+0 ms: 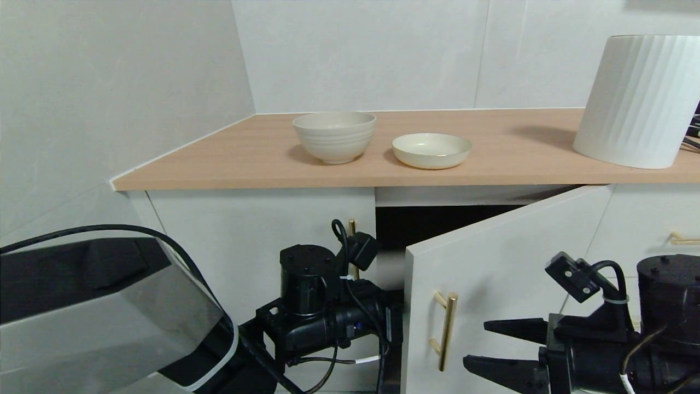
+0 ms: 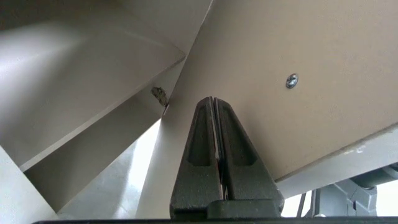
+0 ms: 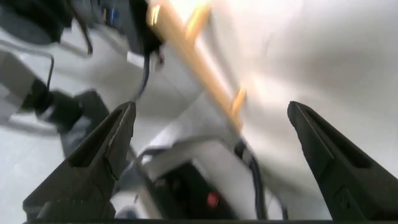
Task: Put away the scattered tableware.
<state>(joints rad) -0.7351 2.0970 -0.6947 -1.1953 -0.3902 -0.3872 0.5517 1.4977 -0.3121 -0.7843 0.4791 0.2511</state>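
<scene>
Head view: bowl (image 1: 334, 137), dish (image 1: 431, 150) well above right end effector (image 1: 476, 343)

- On the worktop (image 1: 219, 164), the bowl (image 1: 334, 137) sits left of the dish (image 1: 431, 150); a tub (image 1: 640, 98) stands far right.
- Below them, the cabinet door (image 1: 503, 262) hangs ajar, with my right pincer (image 1: 476, 343) just right of its handle (image 1: 447, 328).

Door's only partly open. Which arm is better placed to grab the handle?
Probably the right. The right gripper has its jaws open, level with the gold handle on the cabinet door. The left gripper is shut, by the door's inner face.
</scene>
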